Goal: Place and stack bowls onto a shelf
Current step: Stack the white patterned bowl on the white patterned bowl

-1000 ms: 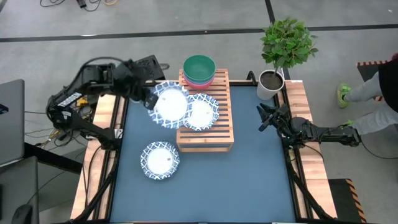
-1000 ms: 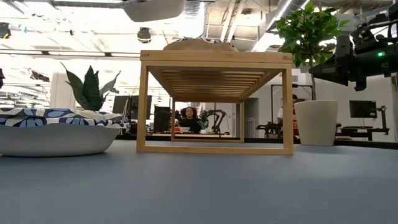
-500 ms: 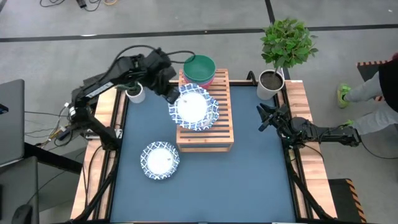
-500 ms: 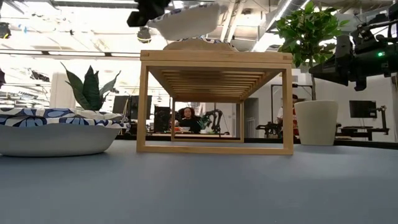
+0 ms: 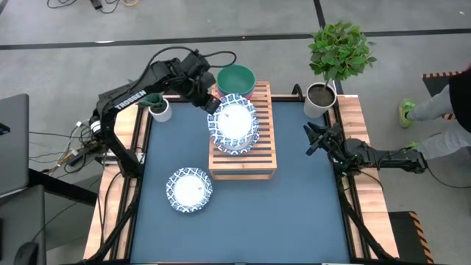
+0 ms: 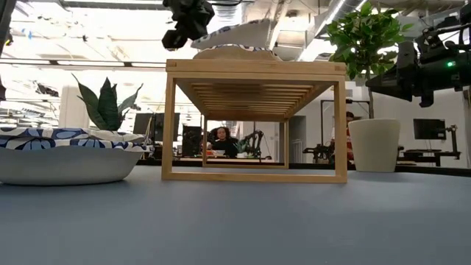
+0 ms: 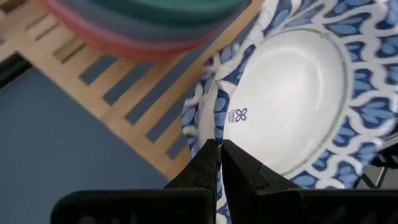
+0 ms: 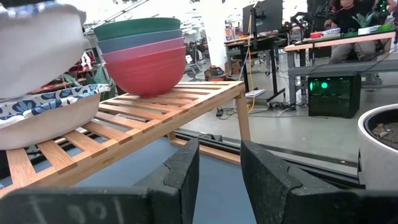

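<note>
My left gripper (image 5: 211,103) is shut on a blue-and-white patterned bowl (image 5: 234,120), held just over a second patterned bowl (image 5: 237,143) that rests on the light-wood slatted shelf (image 5: 263,158). In the low view the held bowl (image 6: 232,33) is tilted above the lower one (image 6: 234,51). A stack of plain bowls, teal-green on top (image 5: 235,77) and pink at the bottom (image 8: 149,71), stands on the shelf's far end. A third patterned bowl (image 5: 189,189) sits on the blue table at the near left. My right gripper (image 5: 315,140) is open and empty at the table's right edge. My left gripper pinches the held bowl's rim (image 7: 219,115) between its two fingers, on the side toward the plain stack. The fingers come slanting down from the table's far left. The bowl is tilted, its free side higher; whether it touches the bowl beneath, I cannot tell.
A white pot with a leafy plant (image 5: 321,99) stands at the far right corner, and a small white pot (image 5: 159,110) at the far left. A person (image 5: 449,103) stands beyond the table's right side. There is blue tabletop near the front edge (image 5: 280,213).
My left gripper has carried the patterned bowl from left of the shelf toward the table's right and far side, and down, until it is over the patterned bowl on the shelf. The bowl has stayed in the hold. My right arm has kept still.
</note>
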